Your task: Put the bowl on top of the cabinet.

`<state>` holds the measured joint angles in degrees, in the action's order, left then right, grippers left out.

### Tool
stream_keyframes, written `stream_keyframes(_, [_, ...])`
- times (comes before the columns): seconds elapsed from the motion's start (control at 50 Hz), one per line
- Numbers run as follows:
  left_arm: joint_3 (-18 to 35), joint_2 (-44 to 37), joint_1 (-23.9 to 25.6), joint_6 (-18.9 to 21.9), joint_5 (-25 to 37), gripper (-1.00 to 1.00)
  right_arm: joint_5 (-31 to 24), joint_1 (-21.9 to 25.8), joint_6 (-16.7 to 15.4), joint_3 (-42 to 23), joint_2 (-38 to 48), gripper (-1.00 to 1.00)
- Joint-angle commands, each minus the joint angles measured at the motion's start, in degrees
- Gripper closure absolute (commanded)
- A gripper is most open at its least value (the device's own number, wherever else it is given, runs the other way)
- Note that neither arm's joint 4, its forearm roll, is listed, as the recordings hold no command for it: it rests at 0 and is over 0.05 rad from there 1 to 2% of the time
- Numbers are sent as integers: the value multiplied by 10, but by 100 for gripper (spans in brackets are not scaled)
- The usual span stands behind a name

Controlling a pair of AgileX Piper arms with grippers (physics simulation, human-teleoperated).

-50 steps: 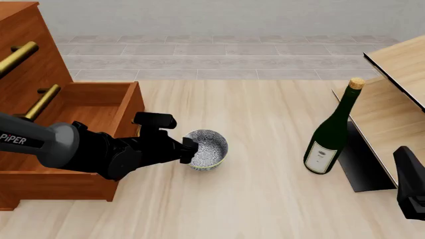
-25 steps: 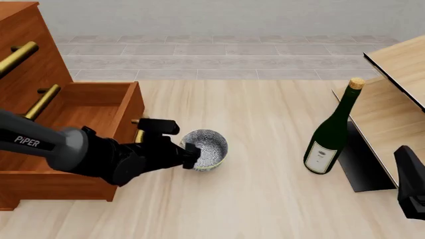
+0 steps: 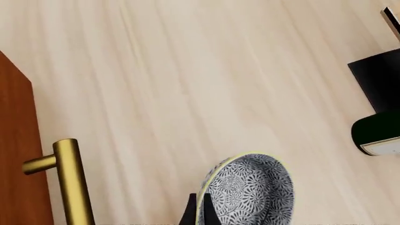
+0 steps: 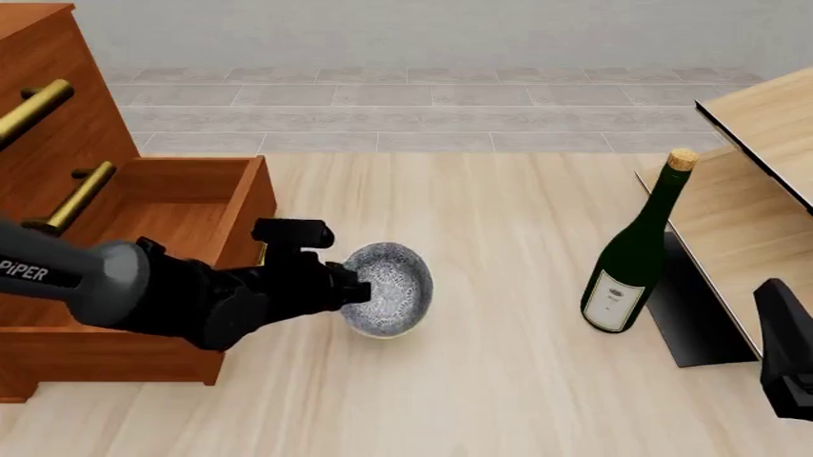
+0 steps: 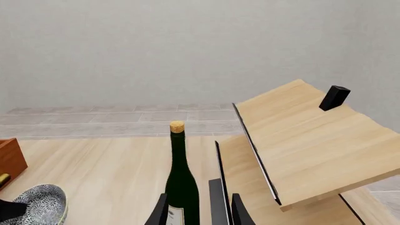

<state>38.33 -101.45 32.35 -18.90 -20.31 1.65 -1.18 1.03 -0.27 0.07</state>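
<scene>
**Bowl tipped at the left gripper, beside the open drawer**

Far left in the front view: cabinet (image 4: 57,105), reddish-brown, brass handles, lowest drawer (image 4: 178,205) pulled open. Just right of it, left gripper (image 4: 353,288) pinching the near rim of the bowl (image 4: 387,290), one finger inside and one outside (seen only in the left wrist view, at the frame edge). Bowl (image 3: 250,192) tilted on its side, just beside the drawer front, not on the cabinet. Also in that wrist view: a brass handle (image 3: 72,180) close by the bowl. Further right, an upright green bottle (image 4: 631,257) with cork. Far right, pale shelf (image 4: 749,143). Right gripper (image 5: 197,209) low at the right edge, fingers slightly spread around nothing, bottle (image 5: 181,178) straight ahead.
</scene>
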Motion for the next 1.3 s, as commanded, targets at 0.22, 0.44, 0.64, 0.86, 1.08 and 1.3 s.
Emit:
stream_keyframes(0.22, [-25,130,23,-32,57,100,-2,1,1,-1,0,-100])
stream_keyframes(0.44, [-43,242,53,-38,109,100,-4,2,2,-1,0,-100])
stream_keyframes(0.64, [-41,338,84,-43,173,100,-3,2,2,0,0,-100])
stream_keyframes(0.86, [-9,439,97,-56,261,100,-3,0,3,-1,0,-100])
stream_keyframes(1.08, [88,476,38,-24,396,100,-1,-1,3,0,0,-100])
stream_keyframes(1.3, [187,472,1,-53,505,100,-1,-2,5,0,0,-100])
